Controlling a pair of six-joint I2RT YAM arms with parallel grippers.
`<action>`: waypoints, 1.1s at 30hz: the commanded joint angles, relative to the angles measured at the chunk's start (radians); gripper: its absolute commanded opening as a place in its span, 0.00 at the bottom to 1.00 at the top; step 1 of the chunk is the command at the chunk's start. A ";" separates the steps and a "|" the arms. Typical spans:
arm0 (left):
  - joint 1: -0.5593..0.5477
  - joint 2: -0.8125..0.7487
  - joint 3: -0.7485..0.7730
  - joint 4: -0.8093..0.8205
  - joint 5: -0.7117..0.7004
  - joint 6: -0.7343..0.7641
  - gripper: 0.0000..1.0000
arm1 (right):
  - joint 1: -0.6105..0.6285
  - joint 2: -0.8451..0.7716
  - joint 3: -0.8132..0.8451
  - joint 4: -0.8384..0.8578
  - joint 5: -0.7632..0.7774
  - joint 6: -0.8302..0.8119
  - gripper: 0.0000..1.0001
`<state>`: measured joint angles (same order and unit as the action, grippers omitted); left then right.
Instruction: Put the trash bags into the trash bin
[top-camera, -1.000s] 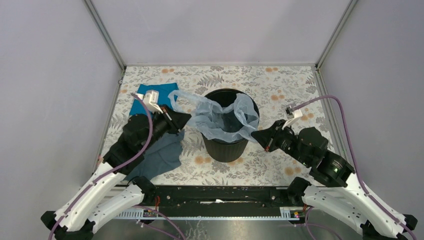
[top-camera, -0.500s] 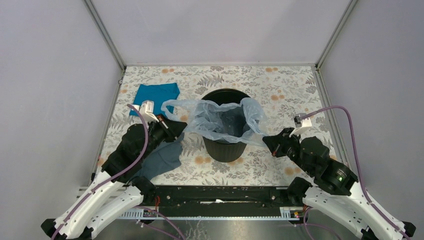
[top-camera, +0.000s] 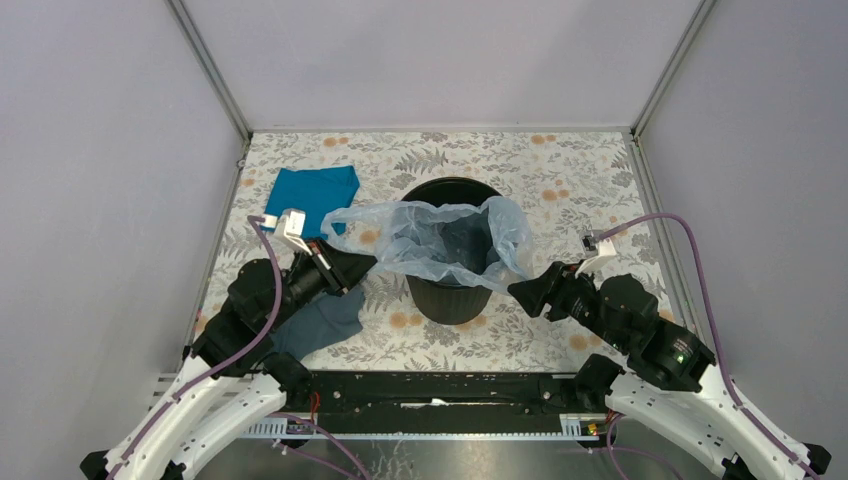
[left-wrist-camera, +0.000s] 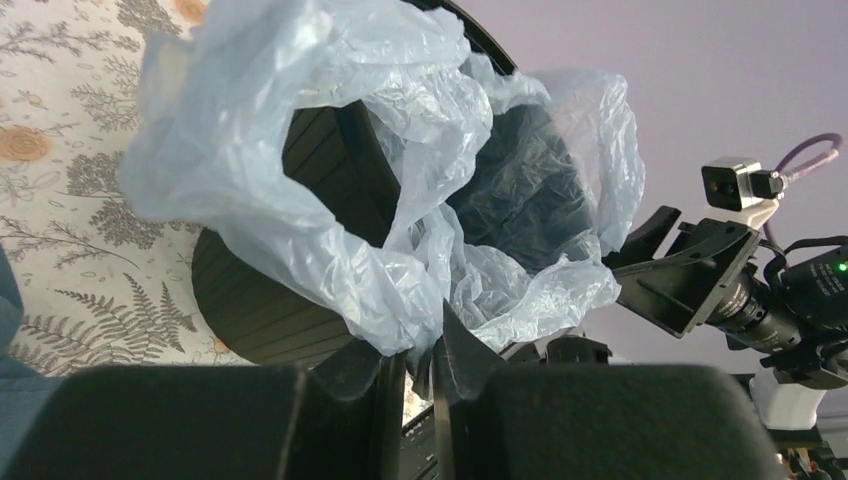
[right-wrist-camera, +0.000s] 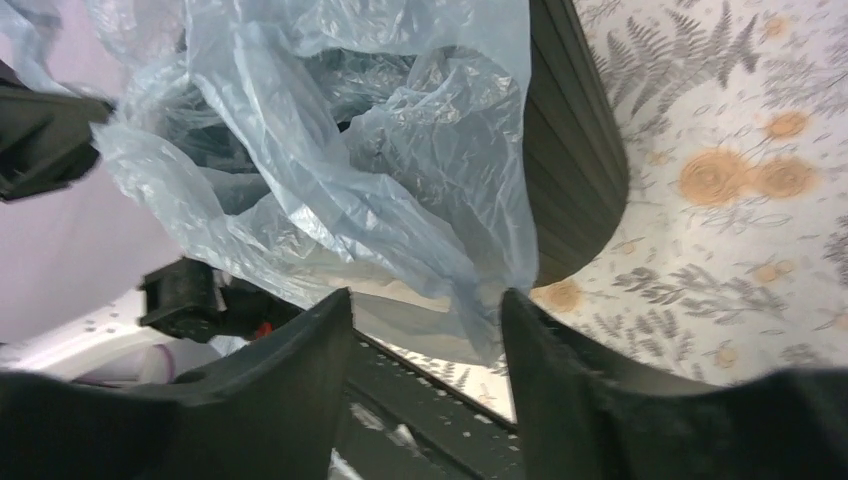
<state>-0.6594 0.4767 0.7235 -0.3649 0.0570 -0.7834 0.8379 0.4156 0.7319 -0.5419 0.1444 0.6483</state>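
The black trash bin (top-camera: 450, 300) stands mid-table. The pale blue trash bag (top-camera: 440, 235) lies bunched over its mouth, part inside, with a loop pulled out to the left. My left gripper (top-camera: 366, 264) is just left of the bin; in the left wrist view it (left-wrist-camera: 425, 352) is shut on a fold of the bag (left-wrist-camera: 300, 200), with the bin (left-wrist-camera: 250, 300) behind. My right gripper (top-camera: 520, 290) sits at the bin's right side. In the right wrist view it (right-wrist-camera: 425, 300) stands open, the bag's edge (right-wrist-camera: 350, 170) hanging loose above the gap, beside the bin wall (right-wrist-camera: 575, 170).
A bright teal folded cloth (top-camera: 315, 190) lies at the back left. A dull grey-blue cloth (top-camera: 320, 318) lies under my left arm. The black base rail (top-camera: 430, 390) runs along the near edge, and enclosure walls close in the table's sides and back.
My right gripper has opened and let go of the bag's right edge, which still hangs out at the open fingers. My left gripper has drawn back toward the near left with its fold.
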 joint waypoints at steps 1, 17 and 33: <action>0.001 0.002 -0.016 0.032 0.057 -0.013 0.18 | 0.006 0.003 -0.003 0.043 -0.037 0.124 0.69; 0.002 0.038 0.015 -0.139 0.068 0.064 0.00 | 0.005 -0.147 -0.229 0.148 0.097 0.440 0.92; 0.001 0.103 0.013 -0.183 0.043 0.121 0.00 | 0.004 -0.177 -0.266 0.411 -0.111 0.250 0.44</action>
<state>-0.6598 0.5789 0.7105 -0.5423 0.1085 -0.6868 0.8379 0.2398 0.4408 -0.2672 0.1429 1.0187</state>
